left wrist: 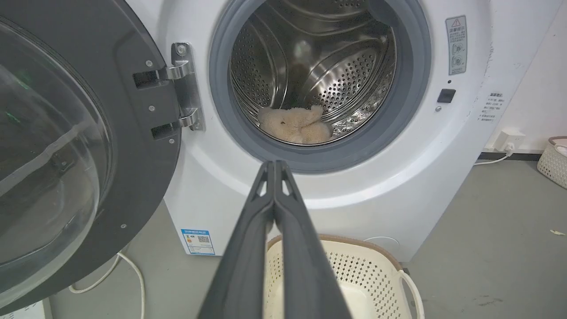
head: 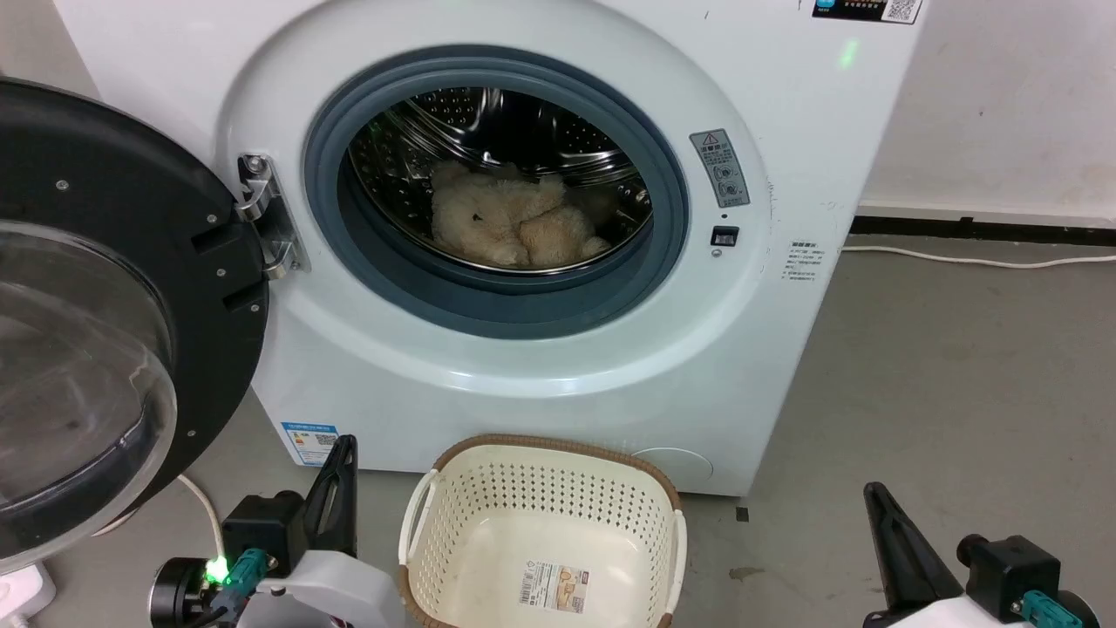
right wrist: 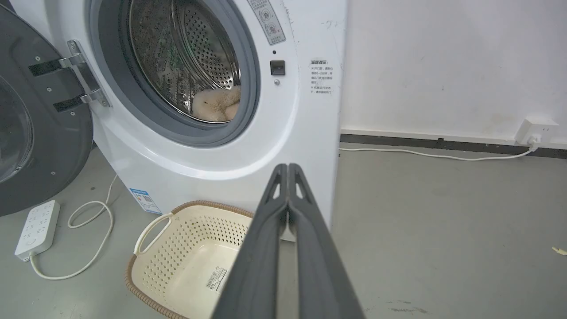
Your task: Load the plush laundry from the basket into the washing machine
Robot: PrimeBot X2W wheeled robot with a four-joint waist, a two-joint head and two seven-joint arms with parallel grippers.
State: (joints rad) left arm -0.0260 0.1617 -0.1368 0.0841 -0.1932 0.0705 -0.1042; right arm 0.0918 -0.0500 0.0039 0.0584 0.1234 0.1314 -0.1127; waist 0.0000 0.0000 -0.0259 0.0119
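Observation:
The cream-beige plush laundry [head: 510, 222] lies at the bottom of the steel drum inside the white washing machine [head: 785, 288]; the same bundle [left wrist: 294, 124] [right wrist: 217, 105] shows in both wrist views. On the floor before the machine stands the perforated cream basket [head: 540, 488] [left wrist: 367, 274] [right wrist: 181, 248], with nothing but its label sticker inside. My left gripper [head: 347, 443] [left wrist: 274, 163] is shut with nothing in it, low at the basket's left. My right gripper [head: 872, 490] [right wrist: 288, 166] is shut and holds nothing, low at the basket's right.
The black-rimmed glass door [head: 96, 331] stands swung open at the left. A white power strip [right wrist: 37, 228] and looped cable [right wrist: 95, 221] lie on the floor under it. Another cable [right wrist: 434, 155] runs along the wall to a socket [right wrist: 538, 129]. Bare grey floor lies to the right.

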